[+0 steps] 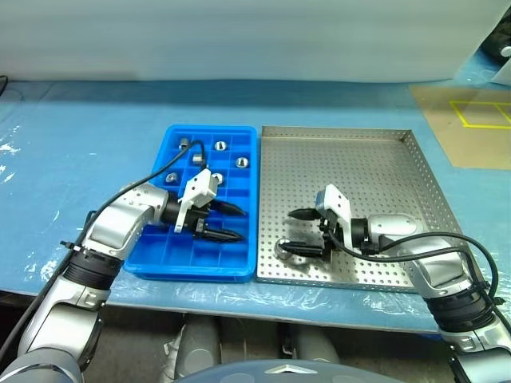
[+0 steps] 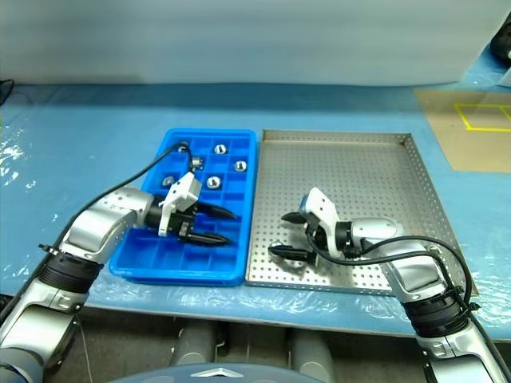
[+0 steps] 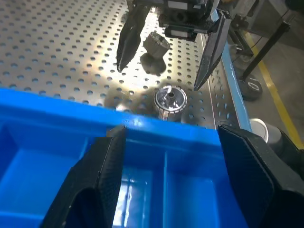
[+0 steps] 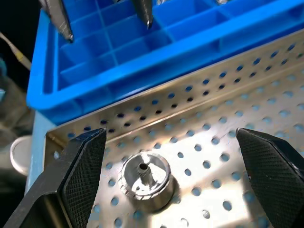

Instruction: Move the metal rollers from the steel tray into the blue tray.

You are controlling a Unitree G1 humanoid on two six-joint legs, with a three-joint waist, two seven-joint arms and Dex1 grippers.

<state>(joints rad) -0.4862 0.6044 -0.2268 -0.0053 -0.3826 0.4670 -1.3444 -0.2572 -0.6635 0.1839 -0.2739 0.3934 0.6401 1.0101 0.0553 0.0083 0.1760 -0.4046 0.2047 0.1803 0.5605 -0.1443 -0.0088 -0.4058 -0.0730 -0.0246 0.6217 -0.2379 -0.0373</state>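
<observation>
One roller (image 4: pixel 145 178) lay between my wide-spread right fingers (image 4: pixel 85 175), so I judged closing squarely across its flange best, left fingers (image 3: pixel 102 175) released.

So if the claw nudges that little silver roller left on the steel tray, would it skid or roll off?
The roller stands on its flat flanged end, so it would probably slide, not roll. Shiny metal suggests slippery and heavy for its size. The steel tray's raised rim should stop it.
</observation>
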